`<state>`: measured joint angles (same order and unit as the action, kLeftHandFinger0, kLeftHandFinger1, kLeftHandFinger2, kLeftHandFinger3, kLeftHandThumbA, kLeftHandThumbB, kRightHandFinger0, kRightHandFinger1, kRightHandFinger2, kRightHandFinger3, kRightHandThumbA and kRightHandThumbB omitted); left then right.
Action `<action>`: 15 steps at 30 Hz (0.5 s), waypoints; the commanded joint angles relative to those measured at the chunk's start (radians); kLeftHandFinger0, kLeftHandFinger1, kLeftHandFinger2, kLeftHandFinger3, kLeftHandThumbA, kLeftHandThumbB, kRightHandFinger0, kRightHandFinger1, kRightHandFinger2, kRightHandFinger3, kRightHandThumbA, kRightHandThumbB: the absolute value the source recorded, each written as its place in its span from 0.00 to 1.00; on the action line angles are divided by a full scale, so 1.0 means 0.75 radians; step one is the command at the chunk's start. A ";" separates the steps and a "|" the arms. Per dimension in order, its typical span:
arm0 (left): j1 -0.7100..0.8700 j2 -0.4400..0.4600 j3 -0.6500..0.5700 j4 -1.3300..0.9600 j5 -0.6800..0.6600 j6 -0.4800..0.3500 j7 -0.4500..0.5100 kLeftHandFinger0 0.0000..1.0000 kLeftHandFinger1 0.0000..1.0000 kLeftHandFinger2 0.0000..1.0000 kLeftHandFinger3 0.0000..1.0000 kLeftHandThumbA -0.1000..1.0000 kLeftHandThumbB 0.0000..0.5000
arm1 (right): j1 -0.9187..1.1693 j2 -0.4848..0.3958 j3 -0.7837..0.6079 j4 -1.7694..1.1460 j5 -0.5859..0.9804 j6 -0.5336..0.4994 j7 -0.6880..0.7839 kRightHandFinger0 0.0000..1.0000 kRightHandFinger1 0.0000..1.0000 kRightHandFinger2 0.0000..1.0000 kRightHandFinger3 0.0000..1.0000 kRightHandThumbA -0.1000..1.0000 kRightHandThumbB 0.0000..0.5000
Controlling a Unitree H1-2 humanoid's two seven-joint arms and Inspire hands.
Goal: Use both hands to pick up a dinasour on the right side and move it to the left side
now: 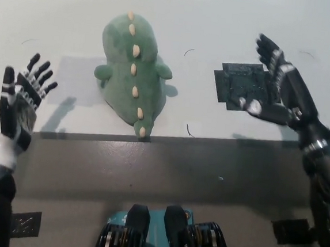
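A green plush dinosaur with a row of cream spikes lies on the white table, its tail tip at the table's front edge. My black right hand is open to the right of it, well apart, over a dark square patch. My left hand is open at the lower left, held up near the table's front edge, a clear gap away from the dinosaur. Neither hand touches the toy.
A light grey rectangle is marked on the table left of the dinosaur. The table's dark front edge runs across the middle of the picture. A small dark tag lies below at the left.
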<state>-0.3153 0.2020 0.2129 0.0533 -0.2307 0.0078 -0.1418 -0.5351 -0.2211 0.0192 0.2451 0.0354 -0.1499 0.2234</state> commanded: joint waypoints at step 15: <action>0.182 -0.050 -0.098 -0.133 0.036 -0.114 -0.010 1.00 1.00 1.00 1.00 1.00 0.83 | 0.342 -0.190 -0.149 -0.281 0.157 -0.069 0.070 1.00 1.00 1.00 1.00 1.00 0.39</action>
<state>-0.1946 0.1702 0.1511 -0.0086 -0.2123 -0.0202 -0.1426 -0.2970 -0.3321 -0.0689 0.1002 0.1034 -0.1542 0.2511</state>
